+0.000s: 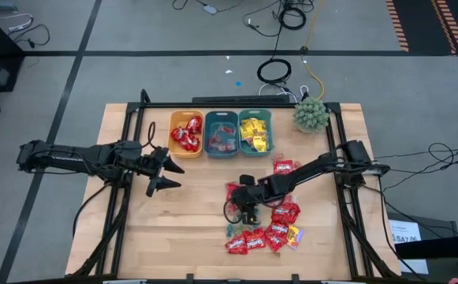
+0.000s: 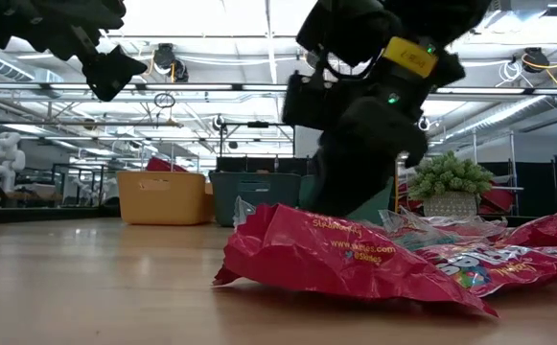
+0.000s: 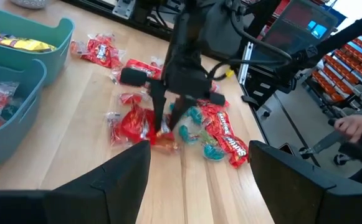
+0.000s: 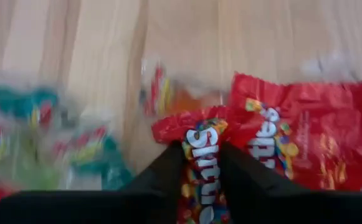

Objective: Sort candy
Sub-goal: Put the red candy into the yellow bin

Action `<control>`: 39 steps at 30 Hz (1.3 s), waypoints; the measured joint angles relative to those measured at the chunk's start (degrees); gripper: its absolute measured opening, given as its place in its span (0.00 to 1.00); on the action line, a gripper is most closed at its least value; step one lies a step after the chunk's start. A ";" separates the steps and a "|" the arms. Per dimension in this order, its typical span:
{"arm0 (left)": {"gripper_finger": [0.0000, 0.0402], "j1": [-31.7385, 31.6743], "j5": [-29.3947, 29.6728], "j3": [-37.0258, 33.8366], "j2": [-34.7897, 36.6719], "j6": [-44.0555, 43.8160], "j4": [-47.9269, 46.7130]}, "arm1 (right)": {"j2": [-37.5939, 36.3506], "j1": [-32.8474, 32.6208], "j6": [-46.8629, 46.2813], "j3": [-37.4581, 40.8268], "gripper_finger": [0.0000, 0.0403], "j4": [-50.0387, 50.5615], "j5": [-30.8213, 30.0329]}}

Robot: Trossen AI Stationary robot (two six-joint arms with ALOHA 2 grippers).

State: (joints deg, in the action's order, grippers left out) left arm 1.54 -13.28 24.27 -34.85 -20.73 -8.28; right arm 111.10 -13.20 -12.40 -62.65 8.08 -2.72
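right gripper (image 4: 202, 163): pinching 1 red candy packet (image 4: 200, 155) by its end | packet: light, soft, crinkly, slippery | left gripper (image 1: 168, 175): wide apart, holding nothing

One camera looks straight down on the whole pale wooden worktop (image 1: 173, 229), another sits level at its surface, facing the room behind. Each wrist camera looks past its own dark fingers; all four share the heap of shiny red candy packets (image 1: 264, 233) (image 2: 345, 254) (image 3: 221, 127) (image 4: 305, 130), nearest in the right wrist's.
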 joint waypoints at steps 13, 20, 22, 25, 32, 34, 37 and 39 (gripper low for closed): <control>0.70 -0.01 0.00 0.00 0.00 0.02 0.10 | -21.45 3.15 -4.90 -0.59 0.06 8.86 -1.68; 0.70 -0.01 0.07 -0.01 0.00 0.18 0.36 | -22.48 10.23 -3.25 -10.67 0.03 6.58 -8.71; 0.70 0.00 0.46 0.00 0.00 0.81 0.49 | -20.05 12.66 0.65 -15.62 0.06 6.36 -8.70; 0.70 -0.02 0.64 -0.01 0.00 1.95 0.47 | -14.17 16.27 6.09 -23.97 0.13 6.73 -8.98; 0.70 -0.02 0.66 0.00 0.00 1.62 0.40 | 6.27 23.69 13.39 -46.76 0.19 7.16 -9.19; 0.70 -0.02 0.66 0.00 0.00 1.60 0.37 | 12.67 25.17 12.98 -53.67 0.19 7.81 -9.12; 0.70 -0.01 0.66 0.00 0.00 1.61 0.19 | 20.56 26.70 10.25 -63.85 0.20 12.54 -8.94; 0.70 -0.02 0.58 0.00 0.00 1.57 0.04 | 24.39 27.27 8.74 -69.46 0.21 17.64 -8.26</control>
State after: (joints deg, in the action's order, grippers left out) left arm 1.52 -12.70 24.27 -34.85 -19.16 -8.23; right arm 135.49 14.08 -3.67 -132.12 25.71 -10.99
